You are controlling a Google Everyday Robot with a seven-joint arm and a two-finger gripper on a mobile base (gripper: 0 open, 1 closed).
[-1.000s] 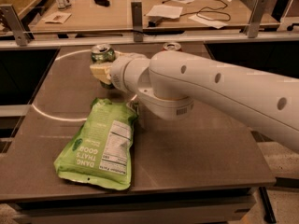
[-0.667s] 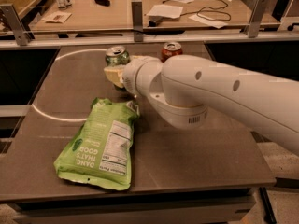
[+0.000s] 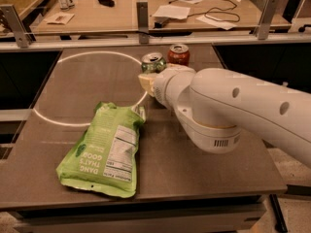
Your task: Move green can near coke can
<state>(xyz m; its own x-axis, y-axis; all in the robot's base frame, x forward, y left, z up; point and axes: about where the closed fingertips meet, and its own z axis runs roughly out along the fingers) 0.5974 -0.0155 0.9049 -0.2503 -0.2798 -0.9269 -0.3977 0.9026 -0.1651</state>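
Camera view: the green can [image 3: 153, 62], a small dark green metal cylinder with a silver top, stands upright, its long axis vertical and its top facing up. It is just left of the coke can [image 3: 178, 55], a red-orange metal cylinder that is also upright, with a narrow gap between them. The white arm's cream hand [image 3: 154, 75] pinches the green can low on its body, front-left of the coke can. A flat light-green snack bag [image 3: 104, 152] lies on the brown counter [image 3: 218, 174], well forward-left of the coke can.
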